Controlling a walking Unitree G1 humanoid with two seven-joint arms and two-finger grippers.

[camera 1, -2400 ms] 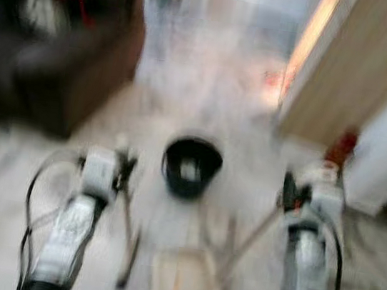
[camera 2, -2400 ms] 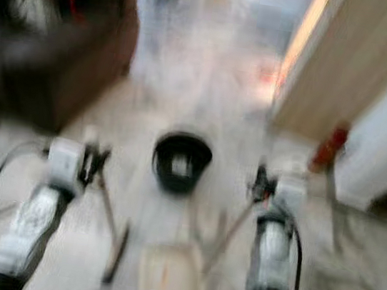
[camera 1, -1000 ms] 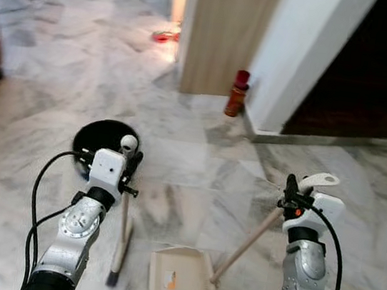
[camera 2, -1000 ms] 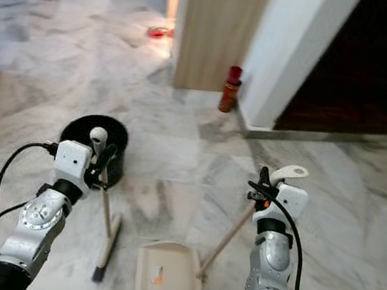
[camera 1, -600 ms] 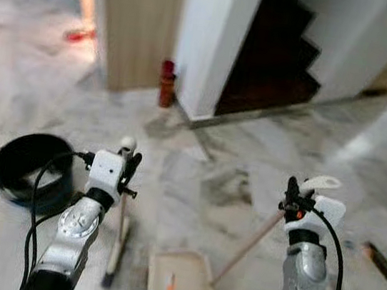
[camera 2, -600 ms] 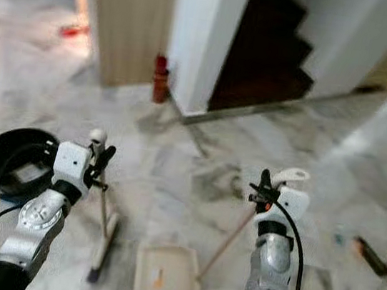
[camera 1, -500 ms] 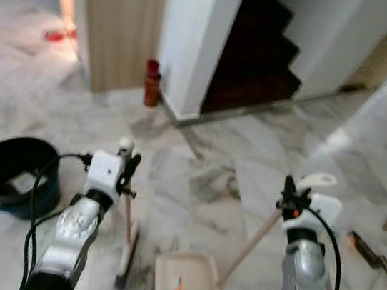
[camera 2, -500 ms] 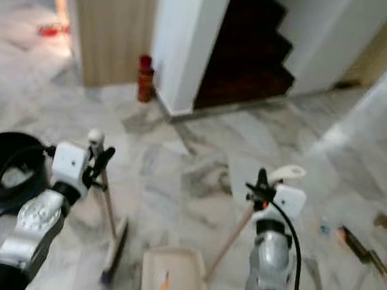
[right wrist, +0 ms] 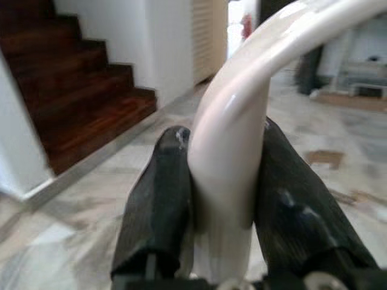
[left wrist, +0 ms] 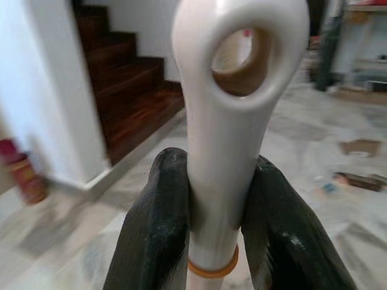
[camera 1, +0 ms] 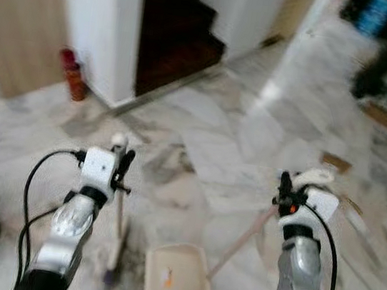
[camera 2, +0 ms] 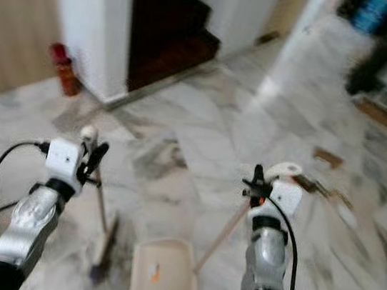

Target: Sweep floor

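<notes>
Marble floor (camera 1: 203, 128), dark stairs (camera 1: 171, 19) behind. Left gripper (left wrist: 217, 232) clamped on broom (camera 1: 117, 239), head on floor. Right gripper (right wrist: 224, 205) clamped on dustpan (camera 1: 177, 283) handle, pan flat just beside broom head.

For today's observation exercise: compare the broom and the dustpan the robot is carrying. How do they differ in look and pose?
The broom hangs nearly upright from the left gripper, while the dustpan has a handle slanting up to the right gripper. The broom ends in a narrow dark brush head; the dustpan ends in a broad cream tray with an orange mark. The broom's handle tip is a ring with a hole; the dustpan's tip curves over. Both have pale handles clamped between black jaws.
</notes>
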